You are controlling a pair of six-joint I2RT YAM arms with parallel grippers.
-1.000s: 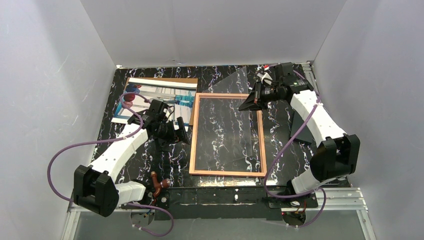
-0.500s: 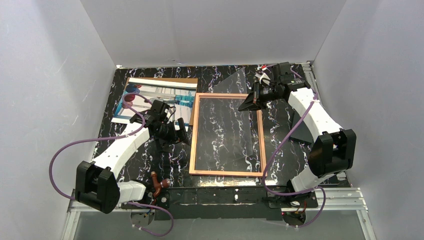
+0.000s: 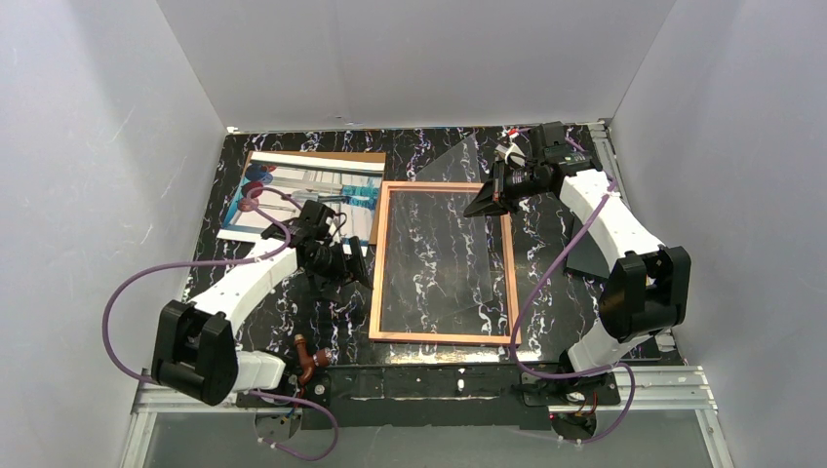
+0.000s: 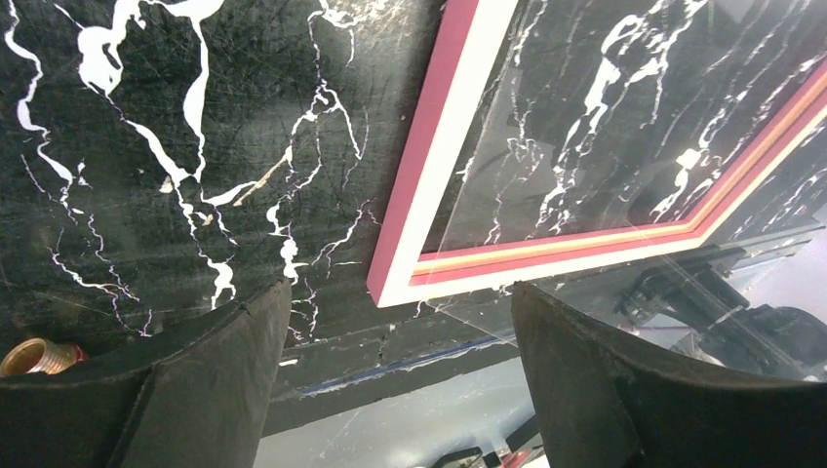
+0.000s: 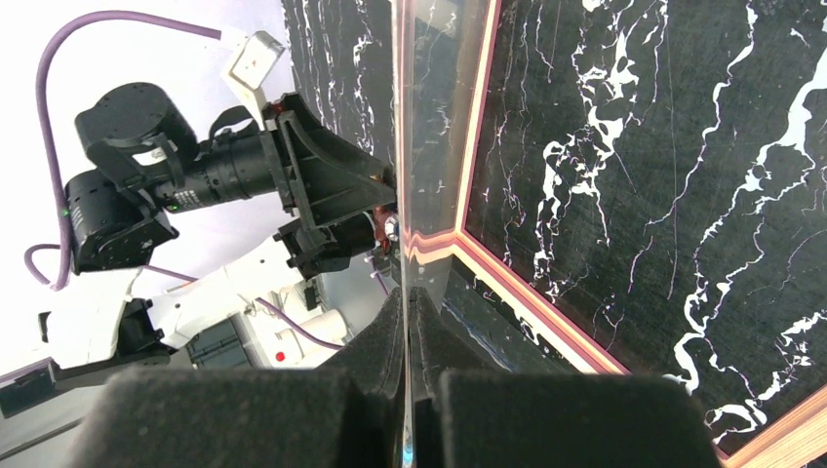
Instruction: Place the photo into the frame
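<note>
**Right gripper pinching the pane; left gripper open at the frame corner**

The right gripper [image 5: 405, 302] is closed to a narrow slit on the edge of the clear pane [image 5: 429, 117]. In the right wrist view the pane appears edge-on, running straight up from between the two black fingers [image 5: 517, 409]. From above, this gripper sits at the far right corner of the frame [image 3: 444, 337], with the pane tilted up from that end. Whether the pane's near edge rests inside the frame cannot be told.

The left gripper [image 4: 400, 380] is spread wide and holds nothing. Its two fingers [image 4: 195, 390] stand on either side of one frame corner in the left wrist view, apart from it. That corner shows a pink-red outer side and a white inner step. From above, this gripper lies just beside the frame's left rail.

The frame lies flat at the middle of the black marbled table [image 3: 322, 322], copper-orange side up. The photo [image 3: 312, 185] lies picture-up at the far left of the table, on a brown backing board [image 3: 363, 156] and outside the frame. Its near right corner is close to the left arm's wrist.
</note>
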